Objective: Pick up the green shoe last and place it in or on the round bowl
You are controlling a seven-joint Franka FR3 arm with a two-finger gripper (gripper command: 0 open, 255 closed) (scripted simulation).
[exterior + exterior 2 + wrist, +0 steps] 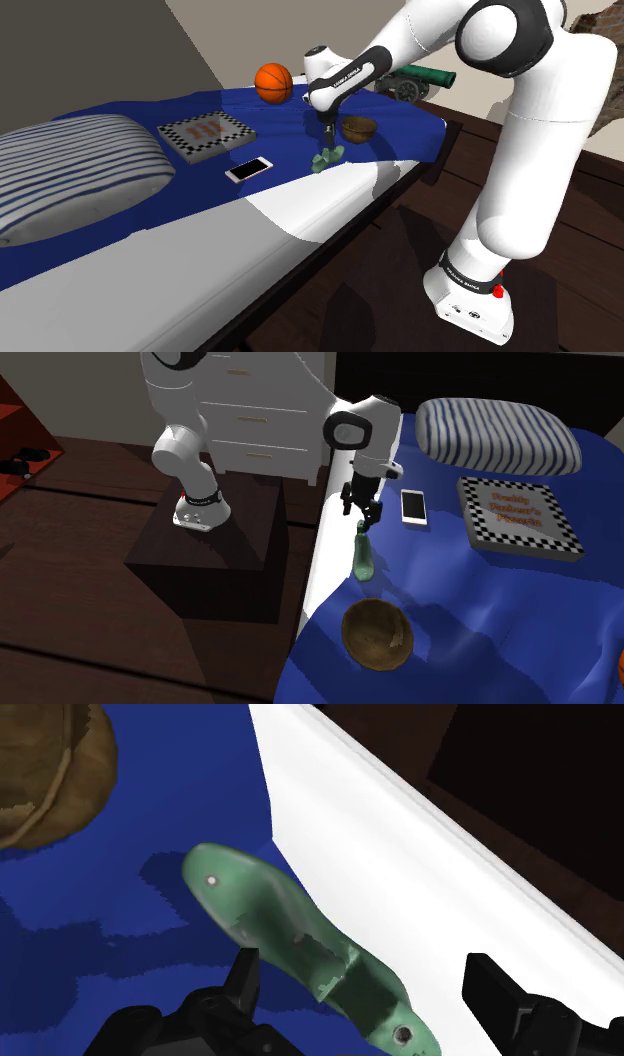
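The green shoe last (327, 157) (364, 557) (280, 919) lies on the blue bedspread close to the bed's white edge. My gripper (327, 138) (362, 517) (368, 989) hangs just over its heel end, open. The fingers (245, 979) stand either side of the last; the other one is clearly apart from it. The round brown bowl (359, 127) (377, 634) (40, 774) sits upright on the blue cover a short way past the last's toe, with nothing in it.
A white phone (249, 169) (414, 507), a checkered box (208, 134) (520, 517), a basketball (274, 82) and a striped pillow (70, 170) (495, 432) share the bed. A green toy cannon (415, 80) stands beyond the bowl. Dark floor drops off past the white bed edge (400, 834).
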